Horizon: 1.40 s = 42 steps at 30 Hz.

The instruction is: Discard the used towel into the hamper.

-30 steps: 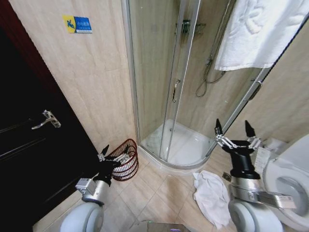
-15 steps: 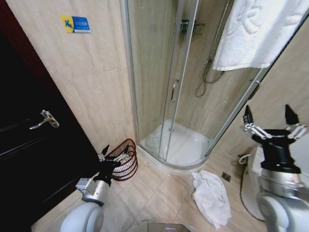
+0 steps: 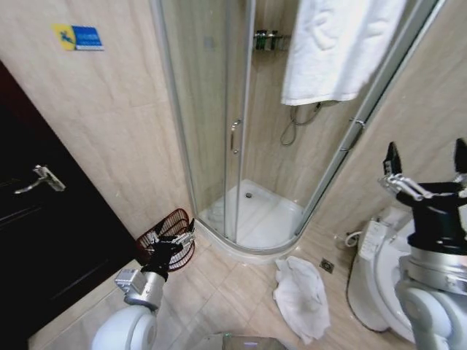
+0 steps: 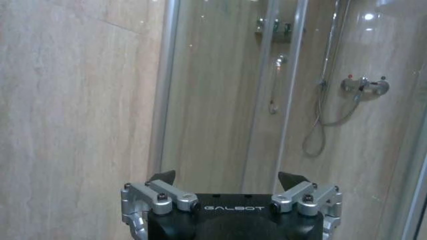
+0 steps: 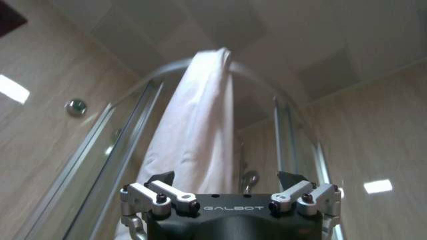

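Note:
The used towel point(image 3: 300, 295) lies crumpled and white on the tiled floor, just outside the shower tray. Against the wall to its left stands the hamper point(image 3: 169, 221), a dark reddish-brown basket of open slats. My left gripper point(image 3: 169, 238) is held low in front of the hamper, fingers spread and empty; in the left wrist view this gripper point(image 4: 228, 177) faces the shower glass. My right gripper point(image 3: 427, 157) is raised high at the right, above the toilet, open and empty. In the right wrist view that gripper point(image 5: 227, 177) points up at a hanging white towel point(image 5: 200, 125).
A curved glass shower enclosure point(image 3: 233, 138) fills the middle, with a second white towel point(image 3: 339, 44) draped over its top rail. A toilet point(image 3: 379, 277) stands at the right, a dark door point(image 3: 44, 240) at the left. A floor drain point(image 3: 327, 266) sits beside the crumpled towel.
The whole head view has swung, so the room has slid left in the picture. My right gripper has risen and moved outward to the right. The left arm holds its pose.

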Available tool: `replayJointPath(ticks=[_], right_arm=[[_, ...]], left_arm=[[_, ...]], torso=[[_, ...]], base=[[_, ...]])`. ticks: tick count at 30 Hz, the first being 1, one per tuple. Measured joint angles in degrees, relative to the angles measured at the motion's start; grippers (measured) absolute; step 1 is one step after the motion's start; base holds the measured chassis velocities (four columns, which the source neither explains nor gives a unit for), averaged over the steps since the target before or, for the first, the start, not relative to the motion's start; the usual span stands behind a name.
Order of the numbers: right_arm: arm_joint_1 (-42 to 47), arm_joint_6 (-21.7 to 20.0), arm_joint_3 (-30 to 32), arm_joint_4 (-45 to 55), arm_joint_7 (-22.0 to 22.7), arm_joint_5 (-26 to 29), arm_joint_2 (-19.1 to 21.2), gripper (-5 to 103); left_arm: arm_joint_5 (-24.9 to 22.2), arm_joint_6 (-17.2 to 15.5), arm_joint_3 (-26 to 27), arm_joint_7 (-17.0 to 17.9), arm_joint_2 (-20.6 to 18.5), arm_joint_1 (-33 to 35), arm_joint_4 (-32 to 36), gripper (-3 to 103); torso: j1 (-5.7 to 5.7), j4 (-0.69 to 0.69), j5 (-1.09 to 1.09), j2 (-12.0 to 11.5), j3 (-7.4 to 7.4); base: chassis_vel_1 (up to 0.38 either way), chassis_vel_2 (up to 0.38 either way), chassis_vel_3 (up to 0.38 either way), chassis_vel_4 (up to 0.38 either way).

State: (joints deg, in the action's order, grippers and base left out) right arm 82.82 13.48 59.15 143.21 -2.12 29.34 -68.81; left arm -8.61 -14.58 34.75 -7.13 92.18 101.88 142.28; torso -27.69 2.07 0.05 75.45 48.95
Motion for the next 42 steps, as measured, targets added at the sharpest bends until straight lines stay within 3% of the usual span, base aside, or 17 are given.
replayJointPath(ticks=[6, 18, 30, 33, 42], right_arm=[[-2.16, -0.14, 0.93, -0.33, 0.98, 1.98, 1.84, 100], [-6.51, -3.21, 0.46, -1.11, 2.94, 4.06, 4.44, 100], [-16.48, -7.82, 0.88, -5.44, 4.9, 6.45, 9.8, 100], [-20.55, -8.28, -0.31, -8.27, 4.85, 7.5, 12.3, 100], [-27.81, -9.6, -4.04, -12.98, 5.0, 8.13, 14.63, 100]], left_arm=[[0.0, -0.01, 0.03, 0.01, -0.03, 0.0, -0.01, 100], [0.0, -0.01, 0.02, 0.02, -0.05, 0.0, -0.01, 100], [-0.01, -0.01, 0.02, 0.01, -0.06, 0.0, -0.02, 100], [0.0, -0.01, 0.02, 0.01, -0.05, 0.0, -0.01, 100], [0.0, -0.01, 0.02, 0.01, -0.05, 0.0, -0.02, 100]], torso=[[0.0, 0.0, -0.1, 0.0, 0.0], [0.0, 0.0, -0.03, 0.0, 0.0], [0.0, -0.02, -0.05, 0.0, 0.0], [0.0, -0.01, -0.05, 0.01, 0.0], [0.01, 0.0, -0.05, 0.01, 0.0]], base=[[0.042, -0.001, 0.013, 0.012], [0.066, 0.082, 0.033, 0.026], [0.045, 0.045, 0.048, 0.058], [0.0, 0.0, 0.0, 0.0], [-0.003, 0.006, 0.004, -0.004]])
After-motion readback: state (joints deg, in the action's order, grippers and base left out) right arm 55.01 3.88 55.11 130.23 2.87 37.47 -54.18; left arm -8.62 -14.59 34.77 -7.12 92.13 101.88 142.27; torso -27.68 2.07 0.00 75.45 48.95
